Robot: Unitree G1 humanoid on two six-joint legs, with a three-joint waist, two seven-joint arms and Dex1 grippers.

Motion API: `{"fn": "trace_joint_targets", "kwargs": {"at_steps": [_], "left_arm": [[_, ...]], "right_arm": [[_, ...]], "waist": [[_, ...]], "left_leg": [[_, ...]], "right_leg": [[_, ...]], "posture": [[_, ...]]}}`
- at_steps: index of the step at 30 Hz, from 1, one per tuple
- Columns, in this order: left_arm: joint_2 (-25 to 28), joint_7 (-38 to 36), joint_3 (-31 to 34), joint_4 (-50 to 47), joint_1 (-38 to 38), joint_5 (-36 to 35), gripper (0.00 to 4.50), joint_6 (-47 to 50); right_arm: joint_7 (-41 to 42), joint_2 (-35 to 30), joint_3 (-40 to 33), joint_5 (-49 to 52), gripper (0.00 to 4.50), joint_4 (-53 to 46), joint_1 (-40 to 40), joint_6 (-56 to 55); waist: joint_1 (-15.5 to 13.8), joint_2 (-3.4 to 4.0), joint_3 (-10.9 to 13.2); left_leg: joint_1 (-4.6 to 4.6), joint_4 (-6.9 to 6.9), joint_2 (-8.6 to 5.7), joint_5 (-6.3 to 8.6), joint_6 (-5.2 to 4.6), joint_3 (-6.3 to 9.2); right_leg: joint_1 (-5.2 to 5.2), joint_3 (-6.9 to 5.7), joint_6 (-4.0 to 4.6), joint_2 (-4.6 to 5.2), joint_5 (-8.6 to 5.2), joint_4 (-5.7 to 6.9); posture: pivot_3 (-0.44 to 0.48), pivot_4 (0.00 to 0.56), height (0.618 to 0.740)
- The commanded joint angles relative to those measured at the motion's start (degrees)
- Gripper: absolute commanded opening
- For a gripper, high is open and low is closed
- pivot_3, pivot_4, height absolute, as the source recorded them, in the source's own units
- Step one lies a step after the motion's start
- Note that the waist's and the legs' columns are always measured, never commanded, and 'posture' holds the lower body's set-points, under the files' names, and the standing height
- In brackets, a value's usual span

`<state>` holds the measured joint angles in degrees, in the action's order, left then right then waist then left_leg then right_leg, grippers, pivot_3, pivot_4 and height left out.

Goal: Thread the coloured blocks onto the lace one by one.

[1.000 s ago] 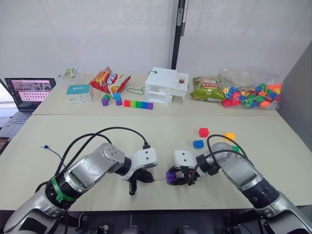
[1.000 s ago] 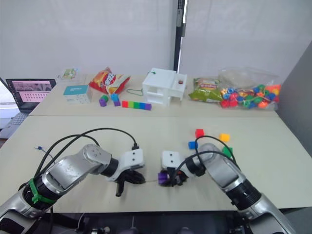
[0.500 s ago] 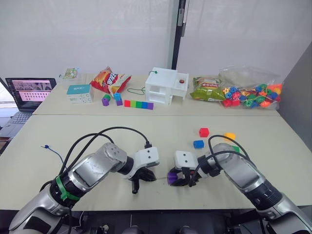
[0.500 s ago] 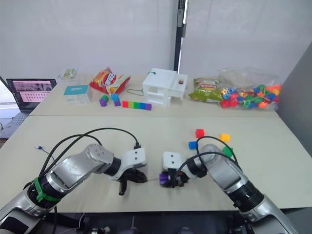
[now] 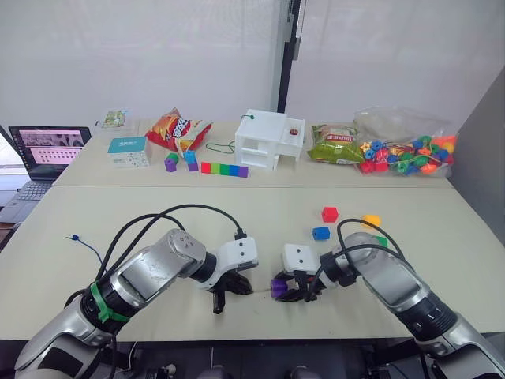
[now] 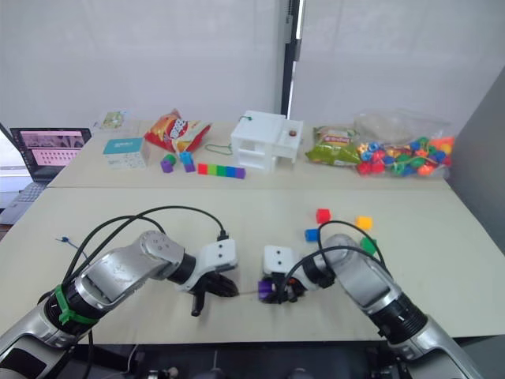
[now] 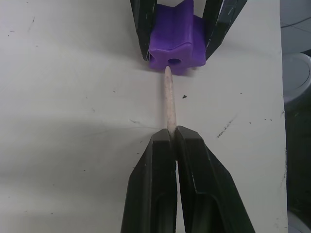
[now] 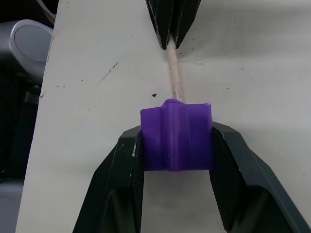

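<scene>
My right gripper (image 8: 176, 132) is shut on the purple block (image 8: 176, 141), holding it just above the near table with its hole facing my left gripper (image 7: 173, 133). The left gripper is shut on the pale stiff tip of the lace (image 7: 169, 104). The tip's end touches the mouth of the hole in the purple block (image 7: 176, 43). In the head views the two grippers meet at the table's front middle, left gripper (image 5: 246, 289) beside the purple block (image 5: 279, 284). The red block (image 5: 330, 214), blue block (image 5: 320, 233), yellow block (image 5: 371, 220) and, partly hidden by my right arm, the green block (image 5: 382, 240) lie farther right.
A thin blue string end (image 5: 73, 237) lies at the table's left. A laptop stands off the table's left edge; on the back table stand a teal box (image 5: 129, 150), a chips bag (image 5: 177, 129), a rainbow bar (image 5: 224, 168), a white box (image 5: 268, 139) and a clear bag of beads (image 5: 406, 151).
My left gripper has edged to the right with the lace tip, closing on the purple block. The right gripper and its block have barely moved.
</scene>
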<state>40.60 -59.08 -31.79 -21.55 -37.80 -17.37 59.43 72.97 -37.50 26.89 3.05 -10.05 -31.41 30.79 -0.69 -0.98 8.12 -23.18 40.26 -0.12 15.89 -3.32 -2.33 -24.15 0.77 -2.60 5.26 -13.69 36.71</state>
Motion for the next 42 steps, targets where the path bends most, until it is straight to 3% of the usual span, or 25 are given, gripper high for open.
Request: {"fn": "trace_joint_targets", "kwargs": {"at_steps": [1, 26, 42], "left_arm": [[-1.3, -0.3, 1.1, -2.5, -1.1, -1.4, 0.00, -0.6], [-1.6, -1.0, 3.5, -4.3, -1.2, -4.7, 0.00, 1.8], [-0.2, 1.5, 0.0, -1.7, -0.6, 0.0, 0.00, -0.6]], "right_arm": [[-0.6, 0.2, 0.8, -0.1, 1.34, -1.1, 0.2, 0.8], [-2.3, 1.4, 0.6, -0.1, 1.34, 0.4, -0.3, 3.6], [-1.6, -1.7, -1.5, 1.5, 1.34, -1.5, 2.5, 3.8]], "waist": [[0.0, 0.00, 0.0], [0.0, -0.01, 0.0], [-0.2, -0.01, 0.0]], "left_leg": [[0.00, 0.01, 0.00, 0.00, 0.00, 0.00], [0.03, 0.07, 0.00, 0.00, 0.00, 0.02], [0.01, 0.07, -0.02, 0.01, -0.02, 0.02]], "right_leg": [[0.00, 0.00, 0.00, 0.00, 0.00, 0.00], [0.05, 0.00, 0.00, 0.01, 0.00, 0.02], [0.04, 0.00, 0.00, 0.04, 0.00, 0.00]], "posture": [[0.000, 0.150, 0.740], [0.000, 0.150, 0.740], [0.000, 0.150, 0.740]]}}
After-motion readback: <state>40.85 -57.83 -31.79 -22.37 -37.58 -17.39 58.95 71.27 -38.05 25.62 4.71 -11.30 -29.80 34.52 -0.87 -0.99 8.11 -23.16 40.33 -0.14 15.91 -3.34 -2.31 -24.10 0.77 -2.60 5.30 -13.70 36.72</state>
